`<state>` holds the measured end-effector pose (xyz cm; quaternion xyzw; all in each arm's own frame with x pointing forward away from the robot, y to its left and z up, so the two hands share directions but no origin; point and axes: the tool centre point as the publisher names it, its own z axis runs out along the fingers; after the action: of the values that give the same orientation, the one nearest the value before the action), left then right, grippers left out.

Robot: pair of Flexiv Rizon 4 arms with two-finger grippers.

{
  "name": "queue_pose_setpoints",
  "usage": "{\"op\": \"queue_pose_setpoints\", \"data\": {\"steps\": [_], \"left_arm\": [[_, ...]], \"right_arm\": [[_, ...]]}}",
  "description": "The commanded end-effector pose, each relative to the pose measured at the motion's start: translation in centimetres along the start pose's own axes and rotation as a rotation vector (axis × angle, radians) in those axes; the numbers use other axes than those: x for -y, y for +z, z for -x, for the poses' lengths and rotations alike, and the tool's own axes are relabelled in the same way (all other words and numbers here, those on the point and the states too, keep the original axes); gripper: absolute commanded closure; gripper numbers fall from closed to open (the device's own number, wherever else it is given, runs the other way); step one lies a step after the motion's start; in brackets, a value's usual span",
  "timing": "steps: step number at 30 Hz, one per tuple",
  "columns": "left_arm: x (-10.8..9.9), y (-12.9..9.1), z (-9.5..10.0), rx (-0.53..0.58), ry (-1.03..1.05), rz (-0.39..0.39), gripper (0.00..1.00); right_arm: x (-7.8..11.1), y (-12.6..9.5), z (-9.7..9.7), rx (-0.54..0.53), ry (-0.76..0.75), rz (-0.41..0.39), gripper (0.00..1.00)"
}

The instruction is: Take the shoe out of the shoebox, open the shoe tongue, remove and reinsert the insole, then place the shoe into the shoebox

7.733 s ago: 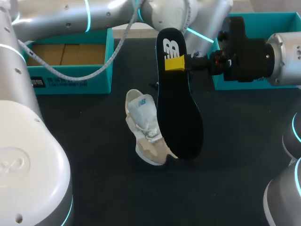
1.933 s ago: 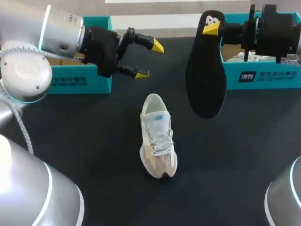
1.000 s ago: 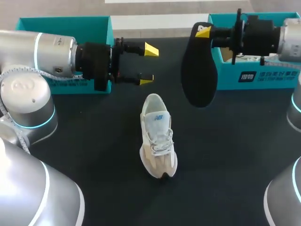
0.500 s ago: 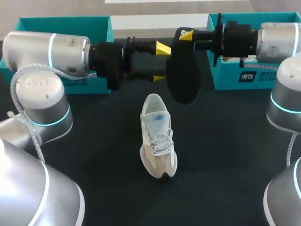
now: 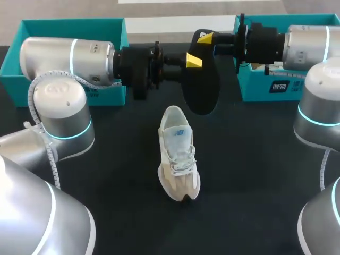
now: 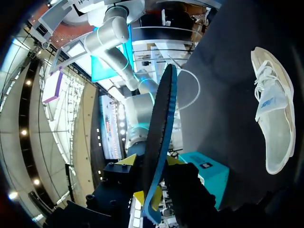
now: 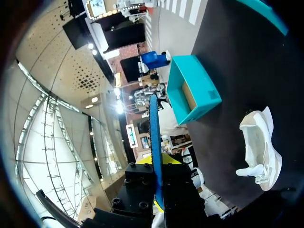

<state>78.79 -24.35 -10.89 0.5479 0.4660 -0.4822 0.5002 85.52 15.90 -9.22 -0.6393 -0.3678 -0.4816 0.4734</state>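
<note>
The black insole [image 5: 202, 85] hangs upright above the table's far middle, its heel end up. My right gripper [image 5: 208, 38] is shut on that upper end. My left gripper [image 5: 192, 62] comes in from the left and is closing on the insole just below, one yellow tip [image 5: 194, 60] showing on its face. In the left wrist view the insole [image 6: 159, 123] runs edge-on between the gripper [image 6: 154, 185]. The right wrist view shows the insole's edge [image 7: 153, 137] rising out of the shut gripper [image 7: 156, 166]. The white and beige shoe [image 5: 178, 154] lies on the black table, below and apart from both grippers.
One teal shoebox [image 5: 69, 25] stands at the far left behind my left arm. A second teal box [image 5: 281, 87] stands at the far right under my right arm. The shoe [image 6: 273, 118] [image 7: 259, 142] shows off to one side in both wrist views.
Both arms have come together over the far middle. The right one carried the insole leftward; the left gripper moved right around it and began closing from wide open.
</note>
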Motion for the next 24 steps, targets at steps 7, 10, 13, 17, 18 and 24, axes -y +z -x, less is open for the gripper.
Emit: {"op": "queue_pose_setpoints", "data": {"steps": [7, 10, 13, 17, 18, 24], "left_arm": [[-0.2, 0.0, -0.4, 0.018, 0.000, 0.022, 1.00], [-0.2, -0.3, -0.5, 0.021, -0.003, 0.024, 1.00], [0.0, -0.7, -0.5, 0.025, -0.009, 0.024, 1.00], [0.3, -1.5, -0.4, 0.029, -0.014, 0.023, 1.00], [0.5, -2.0, -0.3, 0.031, -0.017, 0.024, 1.00], [0.8, -4.0, -0.3, 0.029, -0.033, 0.046, 1.00]], "right_arm": [[0.3, 1.1, 0.1, -0.010, 0.010, 0.000, 1.00], [0.5, 1.1, 0.2, -0.016, 0.009, -0.007, 1.00], [0.7, 1.1, 0.0, -0.011, -0.048, -0.018, 0.59], [1.1, 0.2, -0.2, 0.003, -0.128, -0.036, 0.00], [1.3, -0.2, -0.2, 0.006, -0.154, -0.041, 0.00], [2.6, -2.4, 0.3, 0.023, -0.237, -0.081, 0.00]]}}
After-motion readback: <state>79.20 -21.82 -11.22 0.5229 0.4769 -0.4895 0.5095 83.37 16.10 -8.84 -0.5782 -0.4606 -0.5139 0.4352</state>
